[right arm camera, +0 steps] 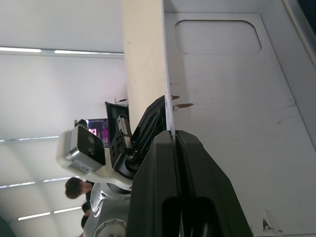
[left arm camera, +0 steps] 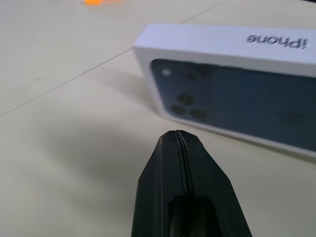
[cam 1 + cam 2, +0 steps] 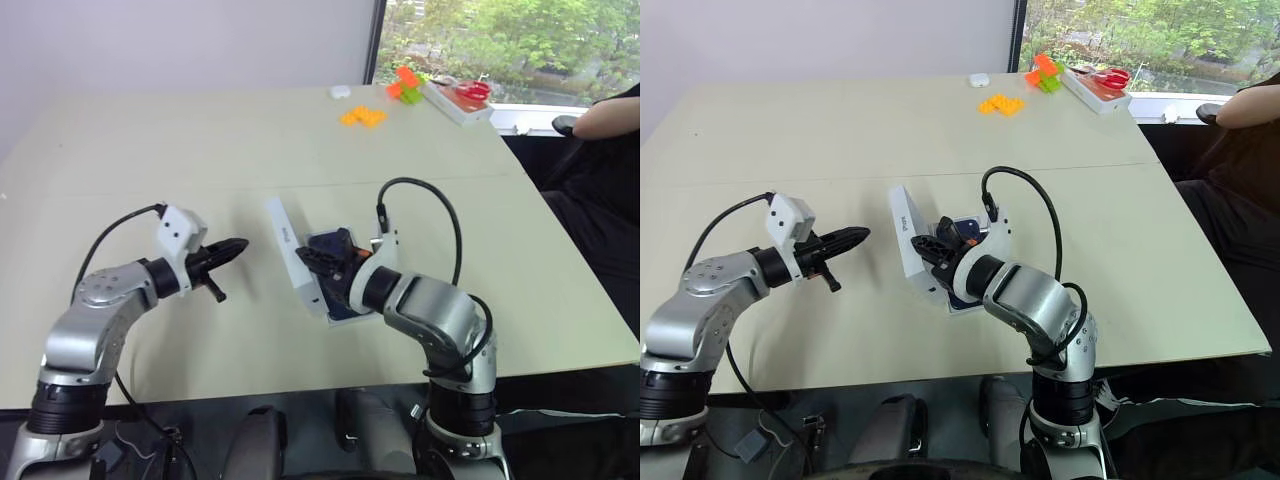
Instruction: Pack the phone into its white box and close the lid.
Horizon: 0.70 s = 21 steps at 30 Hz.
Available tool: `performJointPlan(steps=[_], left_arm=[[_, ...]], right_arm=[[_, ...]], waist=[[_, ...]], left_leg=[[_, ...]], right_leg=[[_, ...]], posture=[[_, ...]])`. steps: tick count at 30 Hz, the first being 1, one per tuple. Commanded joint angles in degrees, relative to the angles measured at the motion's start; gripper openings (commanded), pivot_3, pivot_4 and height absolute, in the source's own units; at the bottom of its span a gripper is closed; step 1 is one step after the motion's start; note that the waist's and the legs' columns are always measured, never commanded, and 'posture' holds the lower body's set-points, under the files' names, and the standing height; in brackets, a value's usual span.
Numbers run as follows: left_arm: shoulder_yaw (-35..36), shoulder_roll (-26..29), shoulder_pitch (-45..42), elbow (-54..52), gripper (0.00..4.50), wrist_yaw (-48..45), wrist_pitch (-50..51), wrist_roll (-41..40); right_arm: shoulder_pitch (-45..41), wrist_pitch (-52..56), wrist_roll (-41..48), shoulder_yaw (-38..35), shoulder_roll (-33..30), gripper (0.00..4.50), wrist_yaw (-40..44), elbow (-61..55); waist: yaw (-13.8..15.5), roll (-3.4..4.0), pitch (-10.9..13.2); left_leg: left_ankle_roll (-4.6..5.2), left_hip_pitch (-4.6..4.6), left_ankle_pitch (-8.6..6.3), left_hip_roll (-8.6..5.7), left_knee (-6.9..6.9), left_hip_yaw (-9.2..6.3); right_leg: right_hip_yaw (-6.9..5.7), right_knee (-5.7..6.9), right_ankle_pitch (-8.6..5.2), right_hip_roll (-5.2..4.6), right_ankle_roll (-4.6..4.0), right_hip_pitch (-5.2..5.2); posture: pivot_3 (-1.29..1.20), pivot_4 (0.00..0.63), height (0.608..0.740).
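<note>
2 grippers are over the table point(image 3: 120, 130), and I read them from my left. My left gripper point(image 3: 232, 248) is pressed shut on nothing, its tip just beside the lid point(image 3: 290, 255), which stands tilted on edge, printed face toward it. My right gripper point(image 3: 318, 260) is clamped on the lid's wall, white inner face toward its wrist camera. Under that hand lies the white box point(image 3: 340, 312) with the dark blue phone point(image 3: 332, 243) showing above it; I cannot tell how well it is seated. I'd lower the lid slowly, square its corners to the box, then press flat with the left tip.
</note>
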Motion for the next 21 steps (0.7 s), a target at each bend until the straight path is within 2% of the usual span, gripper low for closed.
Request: performJointPlan(steps=[1,6,10,14,16,21], left_arm=[[-2.34,-1.81,-2.27,-0.43,0.0,0.6,-0.76,0.82],[-5.42,-5.18,-4.52,0.66,0.0,1.79,-1.05,2.26],[-7.42,-7.22,-4.99,0.36,0.0,1.82,-1.62,2.68],[-9.41,-10.17,-6.04,-0.02,0.0,2.62,-1.12,2.92],[-10.02,-10.76,-6.23,-0.3,0.0,2.69,-1.06,3.13],[-13.93,-13.79,-7.39,-1.1,0.0,3.79,-1.37,4.66]], right_arm=[[1.56,-0.37,1.28,0.64,0.79,0.94,0.65,-2.46],[-1.11,4.28,1.28,-2.03,-10.63,3.41,7.72,-0.65],[-6.54,10.25,1.28,-4.88,-26.85,3.41,17.62,4.42],[-11.14,13.09,0.4,-5.08,-37.51,3.41,25.06,8.88],[-12.12,13.87,-0.74,-4.06,-40.57,3.41,27.72,9.56],[-14.27,16.71,-12.06,-1.89,-45.79,3.41,36.99,11.15]], waist=[[0.04,0.0,0.0],[0.0,0.0,0.0],[0.07,0.02,0.01],[0.17,0.02,0.01],[0.16,0.02,0.01],[0.22,0.02,0.0]], left_leg=[[0.0,-0.01,0.0,0.0,0.0,0.0],[0.0,-0.01,0.0,-0.02,0.0,0.02],[0.01,0.0,0.0,-0.07,0.02,0.11],[0.13,-0.02,-0.06,-0.08,0.01,0.15],[0.17,-0.02,-0.08,-0.08,0.0,0.14],[0.23,-0.05,-0.11,-0.07,-0.01,0.18]], right_leg=[[0.0,-0.01,0.0,0.0,0.0,0.0],[0.02,-0.02,0.0,0.0,0.0,0.01],[0.03,-0.04,-0.03,0.0,-0.02,0.02],[0.04,-0.05,-0.01,0.09,0.01,0.02],[0.04,-0.05,-0.01,0.14,0.02,0.05],[0.09,-0.03,-0.11,0.16,0.18,0.11]], posture=[[0.0,0.15,0.726],[0.0,0.15,0.726],[0.0,0.15,0.726],[0.0,0.15,0.726],[0.0,0.15,0.726],[0.0,0.15,0.726]])
